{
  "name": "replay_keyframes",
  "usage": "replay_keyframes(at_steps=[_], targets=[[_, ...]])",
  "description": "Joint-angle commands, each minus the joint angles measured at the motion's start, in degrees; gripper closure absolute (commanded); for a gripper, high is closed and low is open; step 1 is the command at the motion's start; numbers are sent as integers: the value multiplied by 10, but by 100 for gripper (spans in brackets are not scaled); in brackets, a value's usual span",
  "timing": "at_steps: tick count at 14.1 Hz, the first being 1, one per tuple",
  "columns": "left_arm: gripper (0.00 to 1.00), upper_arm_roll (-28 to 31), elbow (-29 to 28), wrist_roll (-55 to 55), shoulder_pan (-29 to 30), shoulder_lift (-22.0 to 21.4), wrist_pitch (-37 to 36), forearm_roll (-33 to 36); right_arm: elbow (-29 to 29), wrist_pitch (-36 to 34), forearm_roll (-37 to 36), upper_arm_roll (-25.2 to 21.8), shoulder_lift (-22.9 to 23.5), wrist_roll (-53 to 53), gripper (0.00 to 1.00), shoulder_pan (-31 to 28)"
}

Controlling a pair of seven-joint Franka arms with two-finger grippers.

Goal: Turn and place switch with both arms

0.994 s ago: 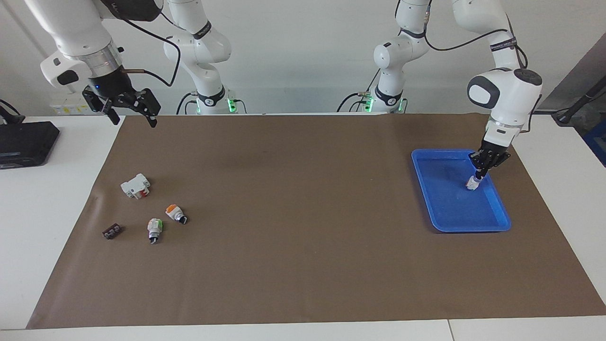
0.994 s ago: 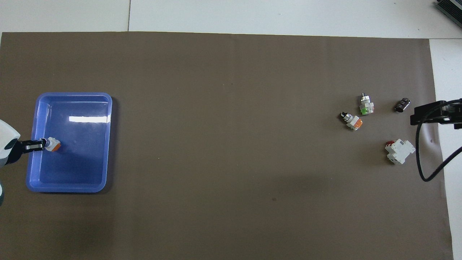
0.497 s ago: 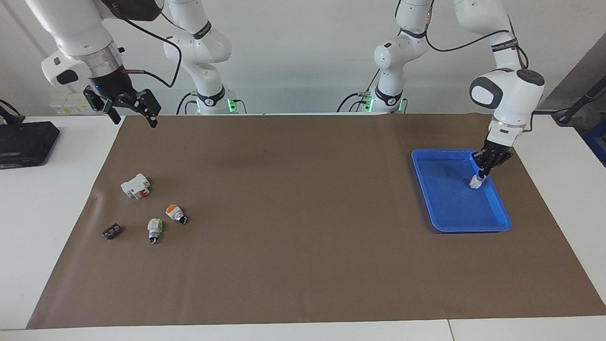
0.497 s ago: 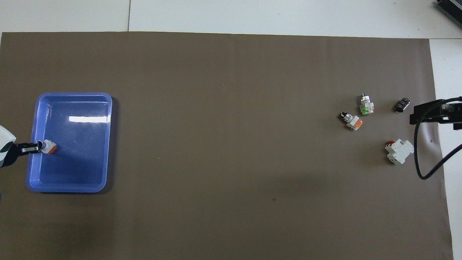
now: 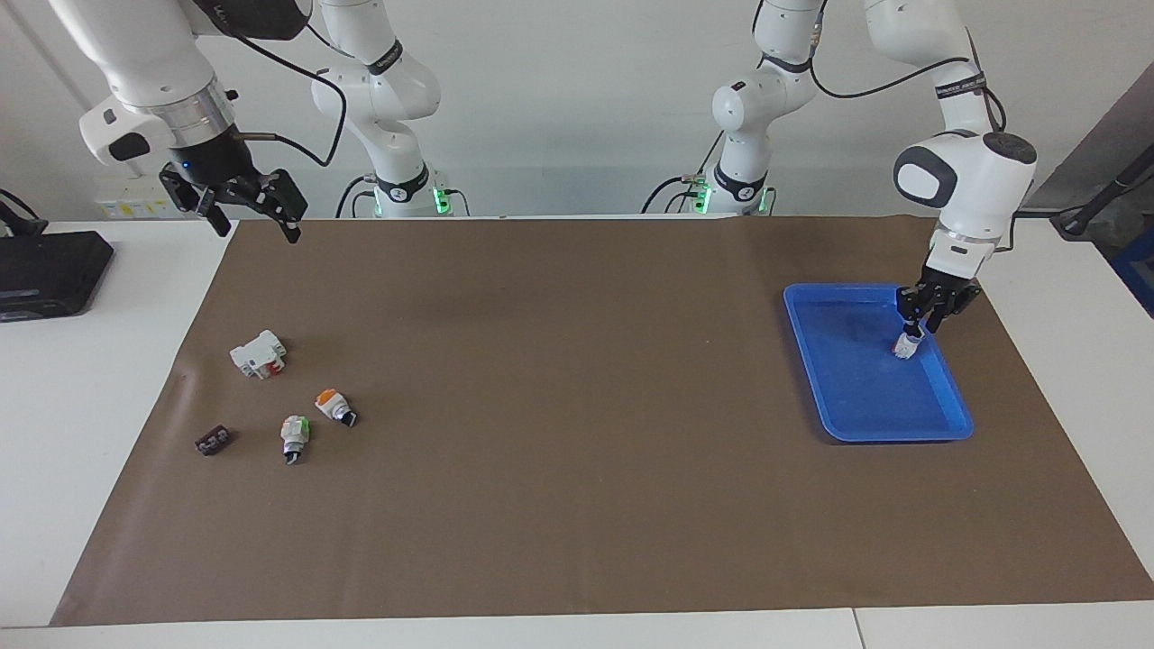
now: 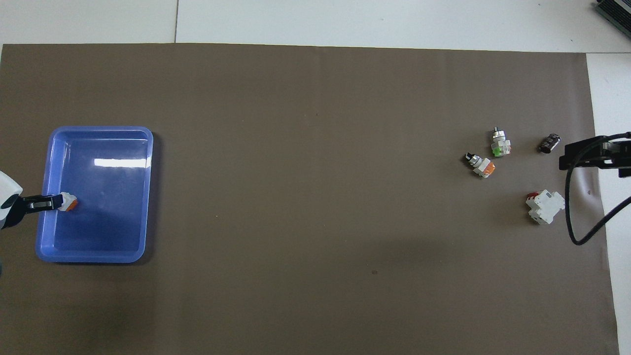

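Over the blue tray, the left tool points down, letting go of the switch.

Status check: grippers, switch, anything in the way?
Left gripper in the blue tray, on the switch. Right gripper waits, open, over the mat's edge. Twin switch untouched. Nothing in the way.

The switch, orange-capped with a white body, stands tilted inside the blue tray. It sits by the tray's wall toward the left arm's end.
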Motion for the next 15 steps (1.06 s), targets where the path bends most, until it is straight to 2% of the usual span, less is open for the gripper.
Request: replay_keyframes(at_steps=[1,2,7,9,12,15], targets=[[34,-5,16,5,1,7,6,8,-16,1,5,1,-14,8,0,1],[34,-5,39,4,-1,12,-13,8,-16,0,5,1,-14,9,0,1],[33,-5,225,-40,-52,58,-193,7,-16,1,5,1,-14,7,0,2],[33,-5,272,-61,-79,62,-244,10,-16,1,5,1,-14,7,0,2],[25,-7,342,-98,-131,61,-337,79,-16,0,5,1,-14,7,0,2],[20,-9,419,-153,-177,61,-441,82,-17,0,5,1,-15,6,0,2]])
